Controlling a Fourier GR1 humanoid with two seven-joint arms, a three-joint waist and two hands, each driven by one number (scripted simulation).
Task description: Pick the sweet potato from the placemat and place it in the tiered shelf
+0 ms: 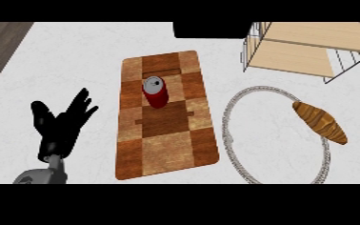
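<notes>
One hand of mine shows, my left hand (62,119), down at the near left side over the white tabletop (84,47). Its fingers (81,102) are straight and spread apart, pointing up and away from me, and they hold nothing. My grey forearm (44,175) comes in below it. My right hand is nowhere to be seen.

Just to the right of my left hand lies a long wooden board (165,138) with light and dark brown squares. It is a bit tilted. A red can (155,92) stands on the far half of the board, and I can see its silver top.

Further to the right there is a round placemat (232,106) with a pale rope edge and a white middle. The sweet potato (320,122) is brown and long with pointed ends. It lies across the right edge of the placemat, slanted, well apart from my hand.

Farthest away, at the top right, is the tiered shelf (295,57). It has light wood boards and thin wire sides. A dark block (211,29) sits at the far edge of the tabletop just left of it.
</notes>
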